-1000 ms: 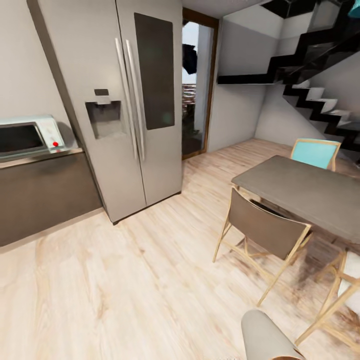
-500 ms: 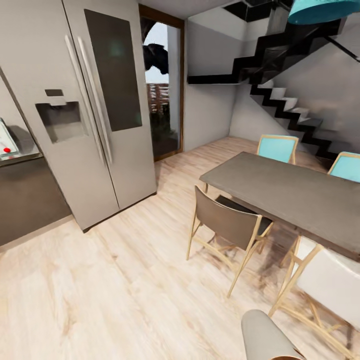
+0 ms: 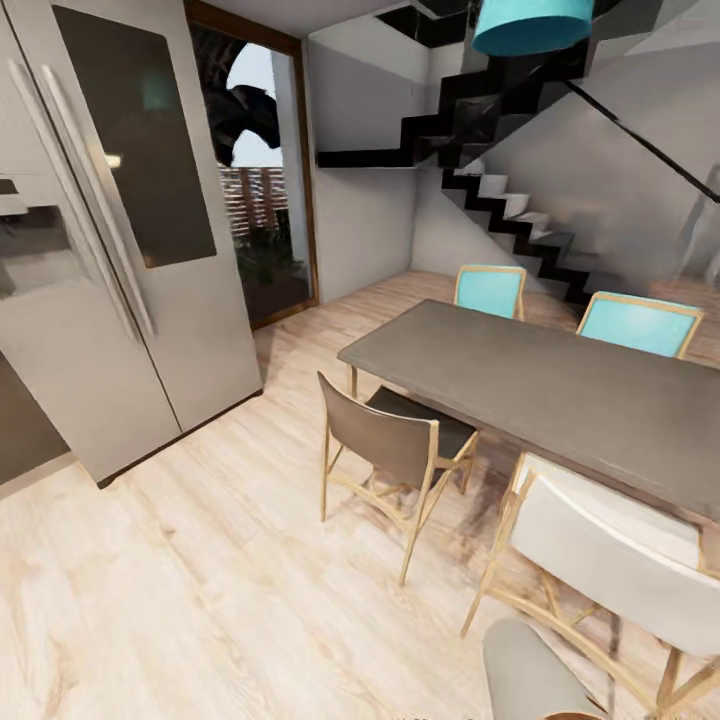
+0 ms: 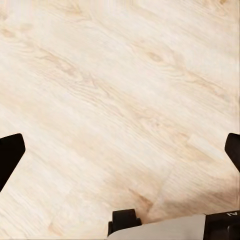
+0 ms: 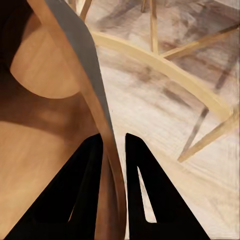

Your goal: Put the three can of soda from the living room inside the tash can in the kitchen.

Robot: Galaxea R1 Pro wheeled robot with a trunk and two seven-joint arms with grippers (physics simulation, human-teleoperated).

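Note:
In the right wrist view my right gripper [image 5: 117, 165] is shut on the rim of the tash can [image 5: 75, 60]. The can's thin tan wall runs between the two black fingers [image 5: 145, 195], and its brown inside lies to one side. My left gripper [image 4: 120, 150] is open, its dark fingertips [image 4: 10, 157] far apart over bare pale wood floor [image 4: 125, 90]. The grey can [image 3: 530, 670] pokes into the head view at the lower edge. The cans of soda are out of view.
A steel fridge [image 3: 110, 280] stands at the left, with a glass door [image 3: 260, 200] beside it. A grey dining table [image 3: 560, 390] is at the right, ringed by a dark chair [image 3: 385, 445], a white chair [image 3: 610, 570] and teal chairs [image 3: 490, 290]. Black stairs [image 3: 520, 215] rise behind.
The head view has swung to the right, so the camera moved. The microwave left the picture, the fridge slid left, and the table and chairs came closer.

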